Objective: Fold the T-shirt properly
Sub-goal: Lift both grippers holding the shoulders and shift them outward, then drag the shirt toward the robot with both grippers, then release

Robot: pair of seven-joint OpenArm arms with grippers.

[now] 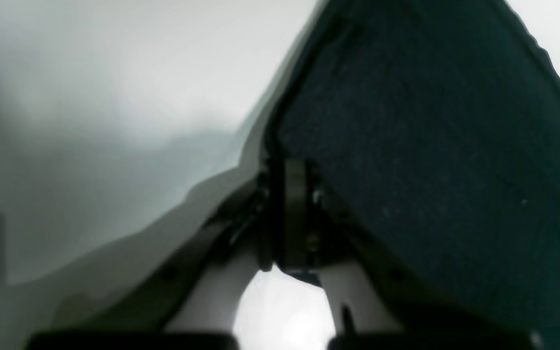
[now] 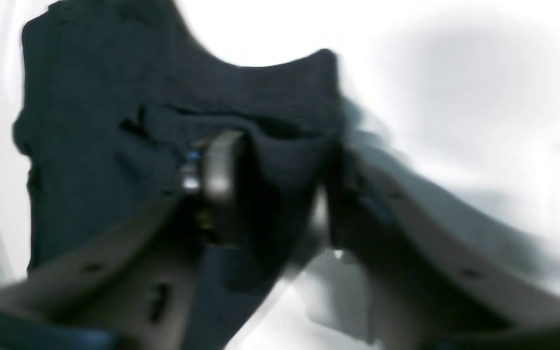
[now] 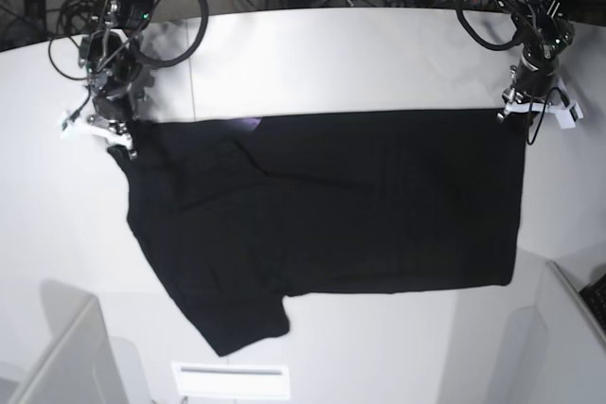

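While held at both corners, black T-shirt [image 3: 331, 205] hangs spread, sleeve drooping.

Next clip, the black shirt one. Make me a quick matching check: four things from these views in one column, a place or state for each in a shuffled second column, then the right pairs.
Column one:
1. T-shirt
2. left gripper
3. right gripper
4. table

Column two:
A. white, lies under the cloth
B. at the shirt's top corner on the base view's left
C. black, spread out flat
D. shut on the shirt's top corner on the base view's right

Pairs: 1-C, 2-D, 3-B, 4-A
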